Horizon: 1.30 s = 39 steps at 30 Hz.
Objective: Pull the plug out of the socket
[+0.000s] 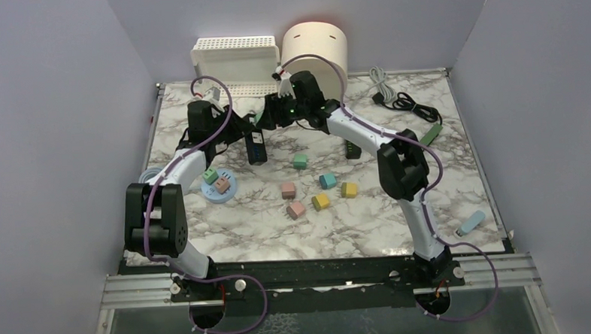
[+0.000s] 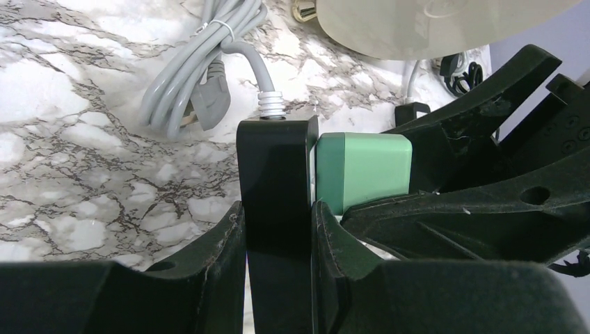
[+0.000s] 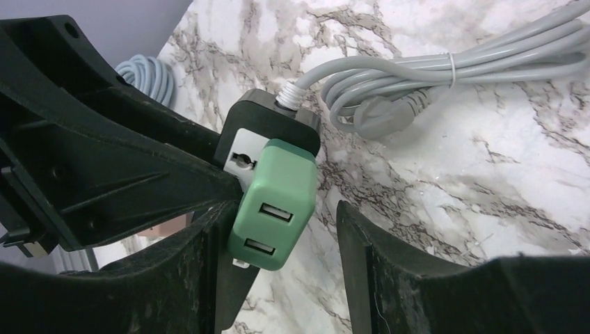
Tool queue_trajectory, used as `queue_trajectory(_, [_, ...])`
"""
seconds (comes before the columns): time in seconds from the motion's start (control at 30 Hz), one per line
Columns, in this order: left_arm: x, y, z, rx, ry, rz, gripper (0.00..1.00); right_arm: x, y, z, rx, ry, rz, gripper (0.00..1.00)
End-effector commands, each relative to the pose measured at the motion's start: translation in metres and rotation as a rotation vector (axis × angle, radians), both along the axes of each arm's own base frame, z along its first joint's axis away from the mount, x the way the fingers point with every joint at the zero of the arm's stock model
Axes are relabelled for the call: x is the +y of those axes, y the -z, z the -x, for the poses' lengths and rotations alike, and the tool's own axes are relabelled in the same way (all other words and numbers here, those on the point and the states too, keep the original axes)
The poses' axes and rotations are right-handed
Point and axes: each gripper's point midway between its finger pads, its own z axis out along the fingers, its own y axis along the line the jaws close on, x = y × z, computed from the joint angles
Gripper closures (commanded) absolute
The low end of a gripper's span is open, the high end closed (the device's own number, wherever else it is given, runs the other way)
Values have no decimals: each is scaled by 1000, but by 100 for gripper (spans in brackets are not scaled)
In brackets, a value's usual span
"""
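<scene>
Left gripper (image 2: 278,216): pressed tight on the black socket block (image 2: 275,153), one finger on each broad side. Block held roughly level off the marble worktop (image 1: 227,230), left of centre towards the far edge. Its grey coiled cable (image 2: 202,90) trails off at 11 o'clock in the left wrist view.

Green two-port USB plug (image 2: 362,170): seated in the block's face, sticking out towards 3 o'clock in the left wrist view. A thin seam shows where plug meets socket; prongs not visible.

Right gripper (image 3: 282,216): the nearer arm to the plug, coming in from 2 o'clock overhead. Jaws spread and straddling the plug. One finger lies against its 9 o'clock side, with a clear gap at 3 o'clock. Not yet pinching. The plug's long axis runs 1 to 7 o'clock in the right wrist view.

Judgement: the pull must go straight out from the socket face, back along the right arm's own line.

Room: cream cylindrical tub (image 1: 313,46) stands close behind at 12 o'clock. Small coloured cubes (image 1: 321,202) lie well apart at 5 o'clock. The path towards 3 o'clock looks open.
</scene>
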Motion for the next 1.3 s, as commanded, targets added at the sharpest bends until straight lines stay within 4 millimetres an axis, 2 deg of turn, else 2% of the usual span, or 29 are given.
queue_trajectory(0.0, [-11, -49, -4, -155, 45, 43, 100, 14, -2, 0, 23, -10, -15, 46])
queue_trajectory(0.17, [-8, -50, -6, -162, 25, 35, 100, 24, -3, 5, 55, -46, -28, 72])
queue_trajectory(0.23, [-6, -51, -7, -168, 16, 27, 100, 23, -3, 8, 68, -56, -25, 94])
queue_trajectory(0.27, [-5, -51, -7, -169, 10, 22, 100, 22, -3, 9, 70, -57, -20, 98])
queue_trajectory(0.4, [9, -36, -13, -106, -72, -27, 100, 11, -12, 6, 26, 3, 41, 99])
queue_trajectory(0.5, [21, -23, -15, -49, -148, -57, 100, -2, -25, -6, -114, 123, 186, 99])
queue_trajectory(0.53, [24, -21, -16, -42, -164, -62, 100, -5, -35, -6, -157, 140, 205, 99])
queue_trajectory(0.6, [27, -21, -18, -33, -183, -65, 100, 1, -52, 6, -178, 84, 153, 99])
queue_trajectory(0.67, [29, -19, -20, -24, -199, -72, 100, 14, -74, 25, -187, -41, 1, 99])
queue_trajectory(0.73, [31, -18, -22, -21, -208, -78, 100, 20, -86, 49, -134, -178, -142, 99])
queue_trajectory(0.8, [32, -18, -23, -17, -212, -81, 100, 18, -83, 49, -101, -152, -150, 99])
queue_trajectory(0.9, [32, -19, -24, -20, -215, -82, 100, 3, -76, 19, -180, 76, 39, 99])
queue_trajectory(0.93, [32, -19, -24, -20, -216, -84, 100, -2, -75, 14, -204, 105, 81, 99])
queue_trajectory(0.97, [33, -19, -24, -19, -216, -86, 100, -2, -78, 17, -216, 86, 80, 99])
queue_trajectory(1.07, [34, -15, -25, -11, -221, -92, 100, 8, -103, 50, -236, -129, -101, 99])
queue_trajectory(1.1, [34, -14, -26, -10, -223, -94, 100, 3, -104, 46, -222, -91, -94, 99])
queue_trajectory(1.17, [35, -12, -27, -2, -230, -94, 100, -13, -94, 20, -250, 106, 67, 99])
queue_trajectory(1.2, [35, -13, -27, -3, -232, -95, 100, -19, -90, 15, -253, 143, 108, 99])
queue_trajectory(1.23, [35, -14, -28, -6, -231, -93, 100, -15, -91, 25, -256, 55, 69, 99])
queue_trajectory(1.27, [35, -14, -28, -5, -230, -93, 100, -6, -102, 47, -248, -110, -63, 99])
